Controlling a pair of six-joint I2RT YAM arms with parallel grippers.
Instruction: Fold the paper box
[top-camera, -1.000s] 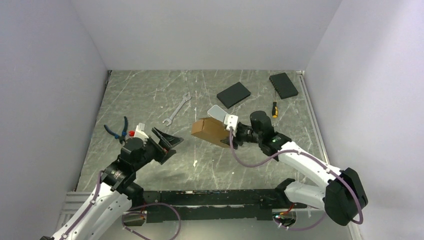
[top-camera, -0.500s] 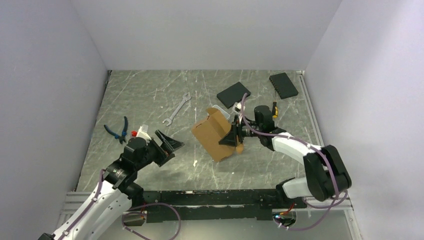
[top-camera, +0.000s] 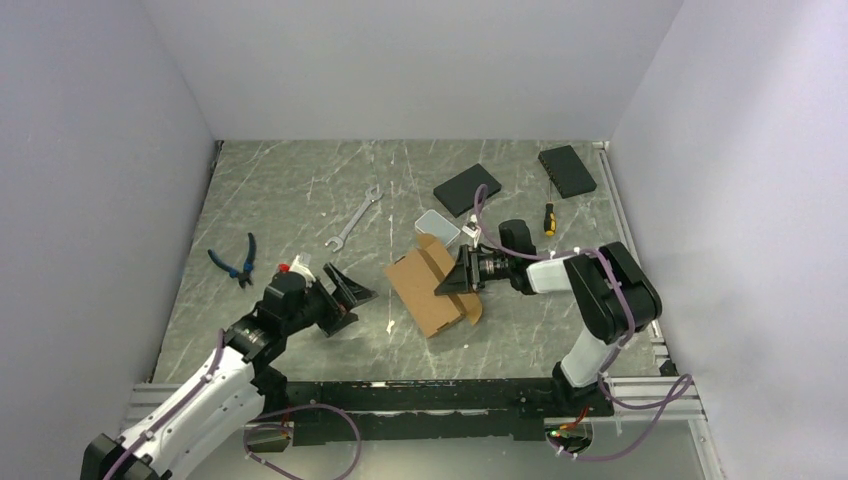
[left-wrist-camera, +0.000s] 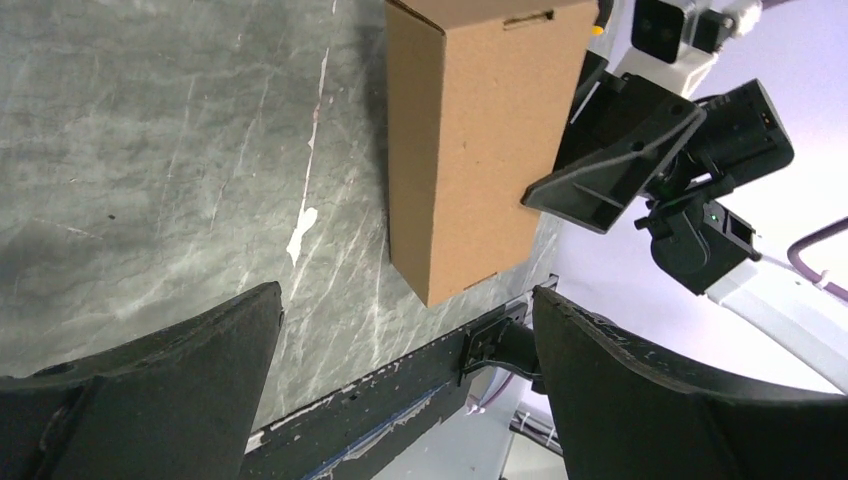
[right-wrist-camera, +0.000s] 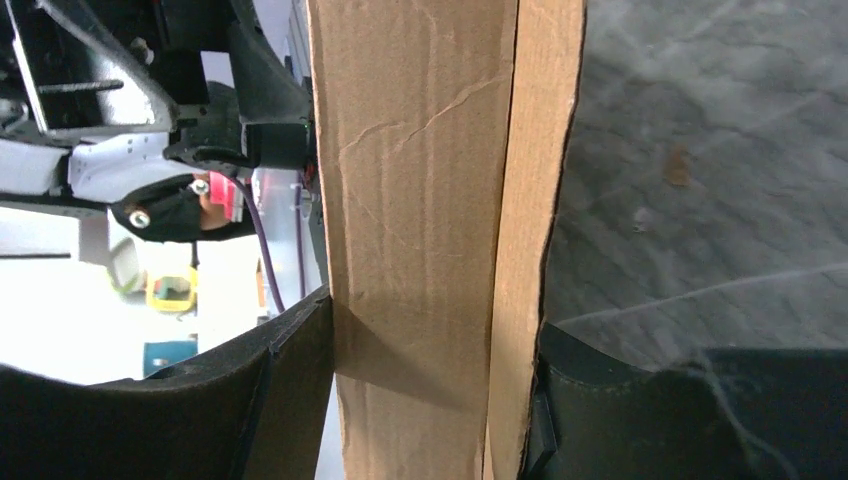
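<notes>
The paper box (top-camera: 428, 288) is a small brown cardboard carton lying near the table's middle, its far flap (top-camera: 438, 252) sticking up. My right gripper (top-camera: 456, 278) is shut on its right side; in the right wrist view the box (right-wrist-camera: 430, 200) fills the gap between both fingers. My left gripper (top-camera: 345, 295) is open and empty, to the left of the box and apart from it. In the left wrist view the box (left-wrist-camera: 470, 140) lies ahead between my spread fingers, with the right gripper's finger (left-wrist-camera: 615, 160) on its far side.
A small translucent white case (top-camera: 437, 225) sits just behind the box. Two black slabs (top-camera: 467, 189) (top-camera: 567, 170) and a screwdriver (top-camera: 548, 217) lie further back and right, a wrench (top-camera: 354, 215) and blue pliers (top-camera: 238, 262) to the left. Walls enclose three sides.
The right gripper has swung the box down and nearer, from raised above the table to lying low on it. The left gripper moved slightly right toward the box, still open.
</notes>
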